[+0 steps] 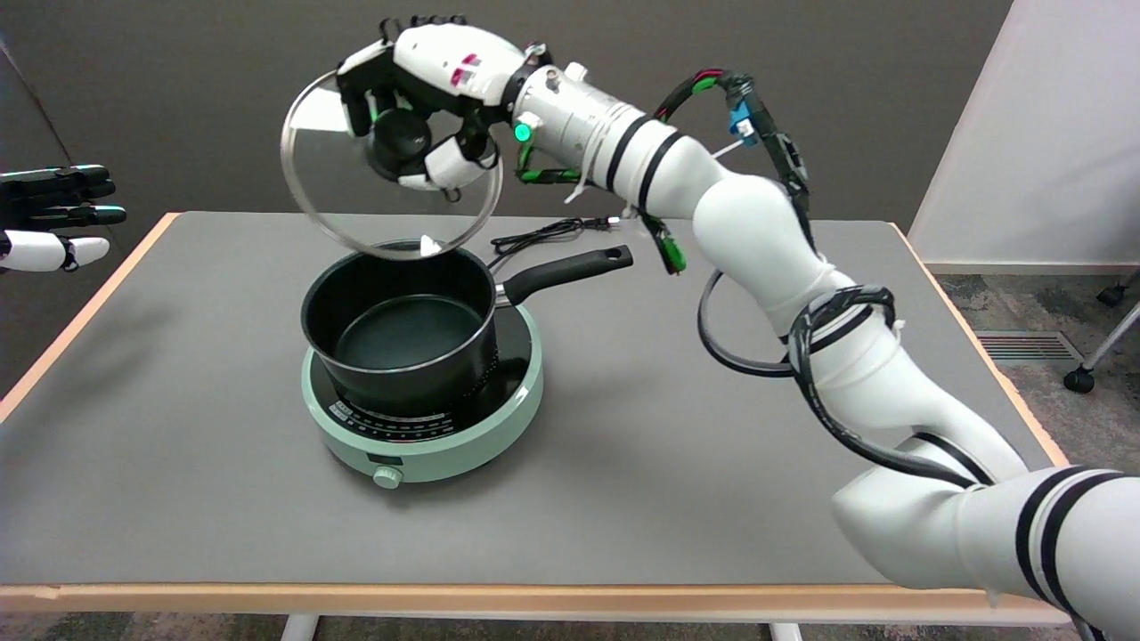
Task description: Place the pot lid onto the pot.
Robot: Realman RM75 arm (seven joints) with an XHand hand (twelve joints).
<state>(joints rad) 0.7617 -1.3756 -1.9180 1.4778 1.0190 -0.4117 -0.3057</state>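
A round glass pot lid (334, 191) with a metal rim and a black knob hangs tilted in the air above the far side of the pot. My right hand (427, 98) grips it by the knob, fingers wrapped around it from above. The lid's lower edge is close to the far rim of the pot; whether they touch I cannot tell. The black pot (401, 334) stands uncovered and empty on a round mint-green induction cooker (463, 427). Its black handle (570, 271) points to the right and away.
The cooker sits left of centre on the grey table (668, 463), with a control knob at its front. A black cable (543, 233) lies behind the pot near the far edge. The idle left hand (53, 218) hangs at the upper left.
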